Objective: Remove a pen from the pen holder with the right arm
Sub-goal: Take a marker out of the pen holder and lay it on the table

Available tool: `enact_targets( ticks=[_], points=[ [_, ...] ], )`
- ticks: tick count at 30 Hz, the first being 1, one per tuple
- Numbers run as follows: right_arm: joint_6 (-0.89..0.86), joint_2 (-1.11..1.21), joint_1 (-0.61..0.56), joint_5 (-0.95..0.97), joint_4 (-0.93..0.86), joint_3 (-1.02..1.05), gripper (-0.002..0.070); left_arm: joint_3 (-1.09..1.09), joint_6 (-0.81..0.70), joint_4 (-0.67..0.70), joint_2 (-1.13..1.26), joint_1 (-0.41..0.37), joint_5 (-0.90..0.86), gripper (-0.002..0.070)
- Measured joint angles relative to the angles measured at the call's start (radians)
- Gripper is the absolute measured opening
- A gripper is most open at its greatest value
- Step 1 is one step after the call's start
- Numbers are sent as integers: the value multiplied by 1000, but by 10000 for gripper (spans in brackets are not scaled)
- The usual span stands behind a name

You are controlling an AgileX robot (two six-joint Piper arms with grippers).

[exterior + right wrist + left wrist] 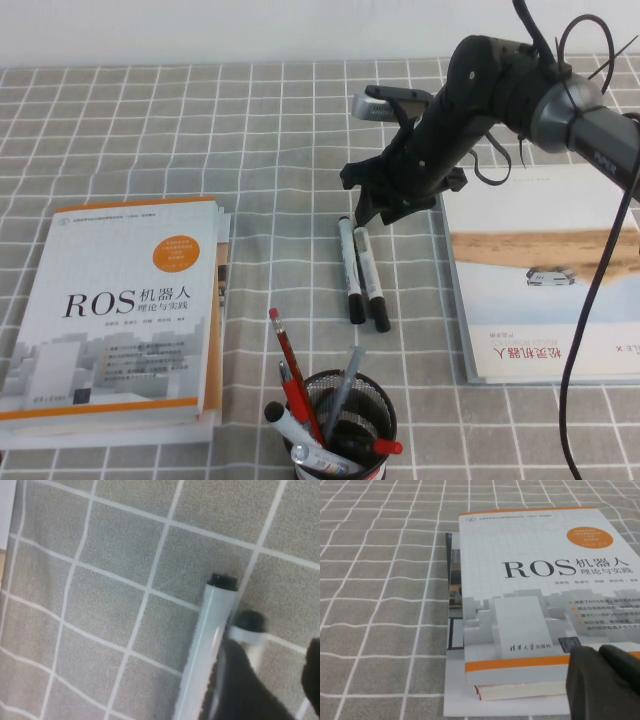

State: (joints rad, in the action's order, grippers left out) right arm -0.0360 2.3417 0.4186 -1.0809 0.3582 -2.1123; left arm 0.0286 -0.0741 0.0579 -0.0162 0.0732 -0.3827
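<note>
A black mesh pen holder (pixel 350 425) stands at the table's front edge, with several pens and a red pencil (pixel 292 370) in it. Two white markers with black caps (pixel 349 270) (pixel 372 280) lie side by side on the checked cloth, beyond the holder. My right gripper (pixel 375 212) hangs just over their far ends, open and holding nothing. In the right wrist view both markers (pixel 202 650) (pixel 248 630) lie on the cloth under one of its fingers (pixel 240 690), and bare cloth shows across the gap of the right gripper (pixel 280 680). My left gripper (pixel 602 680) is shut, over the ROS book's corner.
A white and orange ROS book (pixel 120 310) (pixel 545 595) lies on a stack at the left. Another book (pixel 545 270) lies at the right, next to the markers. The right arm's cable (pixel 600 260) hangs over that book.
</note>
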Motion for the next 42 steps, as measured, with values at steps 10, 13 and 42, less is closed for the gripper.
enact_targets(
  ticks=[10,13,42],
  points=[
    [22,-57,0,-66,-2,0,181,0,0,0,0,0,0,-3],
    [55,-119,0,-124,-7,0,60,0,0,0,0,0,0,-3],
    [36,-1157,84,-181,-234,589,-12,0,0,0,0,0,0,-3]
  ],
)
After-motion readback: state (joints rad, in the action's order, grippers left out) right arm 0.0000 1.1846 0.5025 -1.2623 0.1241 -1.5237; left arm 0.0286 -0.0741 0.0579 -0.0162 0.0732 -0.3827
